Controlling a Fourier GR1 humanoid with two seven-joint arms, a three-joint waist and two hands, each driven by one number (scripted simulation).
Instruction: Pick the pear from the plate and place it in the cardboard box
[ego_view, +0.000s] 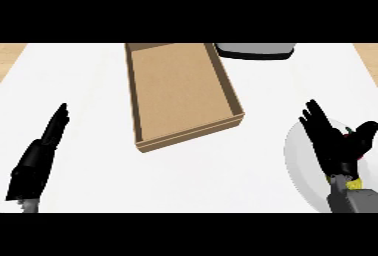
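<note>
A white counter (184, 165) seen from above. An open cardboard box (181, 92) lies at the centre, nothing visible inside it. At the lower right sits a white plate (299, 155). The right hand (336, 142) hovers over the plate, fingers spread apart and thumb out, holding nothing. The pear (354, 184) lies on the plate, mostly hidden under the hand; only yellow-green bits show. The left hand (40, 155) rests at the left, fingers straight. A dark-rimmed grey object (255, 50) sits beyond the box.
</note>
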